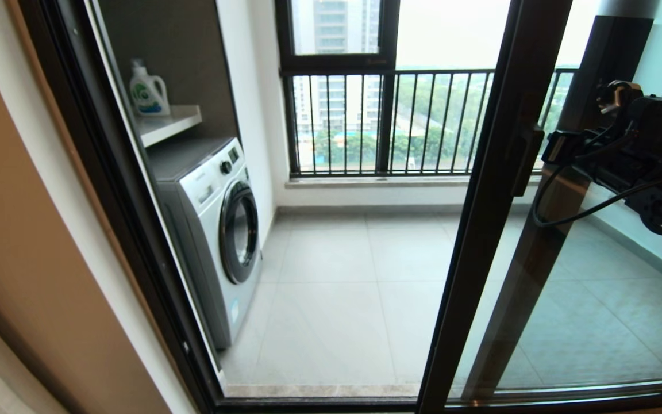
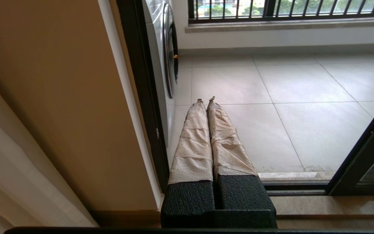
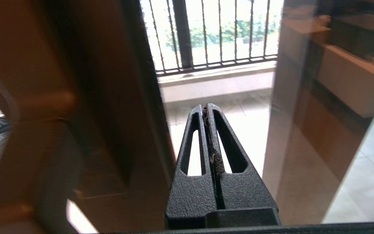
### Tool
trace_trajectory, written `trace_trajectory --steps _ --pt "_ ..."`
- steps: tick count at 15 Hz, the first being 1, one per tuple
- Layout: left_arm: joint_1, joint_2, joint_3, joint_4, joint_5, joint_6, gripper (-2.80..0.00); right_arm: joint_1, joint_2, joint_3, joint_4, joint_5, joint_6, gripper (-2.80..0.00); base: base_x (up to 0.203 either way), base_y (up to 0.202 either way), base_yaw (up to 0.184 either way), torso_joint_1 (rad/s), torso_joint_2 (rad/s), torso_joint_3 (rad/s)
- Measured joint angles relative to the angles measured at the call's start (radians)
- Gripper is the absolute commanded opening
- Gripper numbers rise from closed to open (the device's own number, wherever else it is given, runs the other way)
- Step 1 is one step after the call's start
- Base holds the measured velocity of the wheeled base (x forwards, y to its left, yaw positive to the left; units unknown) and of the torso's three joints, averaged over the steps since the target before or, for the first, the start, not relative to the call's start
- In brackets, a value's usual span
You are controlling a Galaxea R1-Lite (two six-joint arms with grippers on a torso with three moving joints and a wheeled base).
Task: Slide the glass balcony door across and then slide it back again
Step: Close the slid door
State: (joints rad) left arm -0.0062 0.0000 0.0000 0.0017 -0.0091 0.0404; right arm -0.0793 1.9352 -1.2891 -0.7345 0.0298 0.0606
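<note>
right gripper point(image 3: 206, 109) sits pinched closed, holding nothing, right beside the glass balcony door point(image 1: 497, 190) frame. left gripper point(image 2: 206, 100) is closed too, low by the wall.

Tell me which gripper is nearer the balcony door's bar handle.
Right. The right gripper is raised at handle height, just beside the glass balcony door's bar handle. The left gripper sits low by the doorway's other side, near the washing machine.

Dark-framed glass balcony door point(image 1: 483, 230) partly open, bar handle point(image 1: 525, 161) on its left stile
</note>
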Motion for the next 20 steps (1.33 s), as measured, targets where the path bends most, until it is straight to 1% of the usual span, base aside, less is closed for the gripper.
trace_trajectory --steps 5,7,13,17,20 --pt "0.0 0.0 0.0 0.0 0.0 0.0 -2.8 0.067 0.008 -0.008 0.002 -0.015 -0.001 -2.8 0.0 0.0 0.0 0.0 0.0 0.0" --pt "0.0 0.0 0.0 0.0 0.0 0.0 -2.8 0.081 0.013 -0.013 0.003 -0.031 -0.001 -2.8 0.0 0.0 0.0 0.0 0.0 0.0" --pt "0.0 0.0 0.0 0.0 0.0 0.0 -2.8 0.12 0.018 -0.018 0.003 -0.035 -0.001 -2.8 0.0 0.0 0.0 0.0 0.0 0.0" --pt "0.0 0.0 0.0 0.0 0.0 0.0 -2.8 0.155 0.029 -0.04 0.01 -0.073 -0.002 -2.8 0.0 0.0 0.0 0.0 0.0 0.0" --pt "0.0 0.0 0.0 0.0 0.0 0.0 -2.8 0.169 0.033 -0.045 0.005 -0.07 -0.001 -2.8 0.0 0.0 0.0 0.0 0.0 0.0"
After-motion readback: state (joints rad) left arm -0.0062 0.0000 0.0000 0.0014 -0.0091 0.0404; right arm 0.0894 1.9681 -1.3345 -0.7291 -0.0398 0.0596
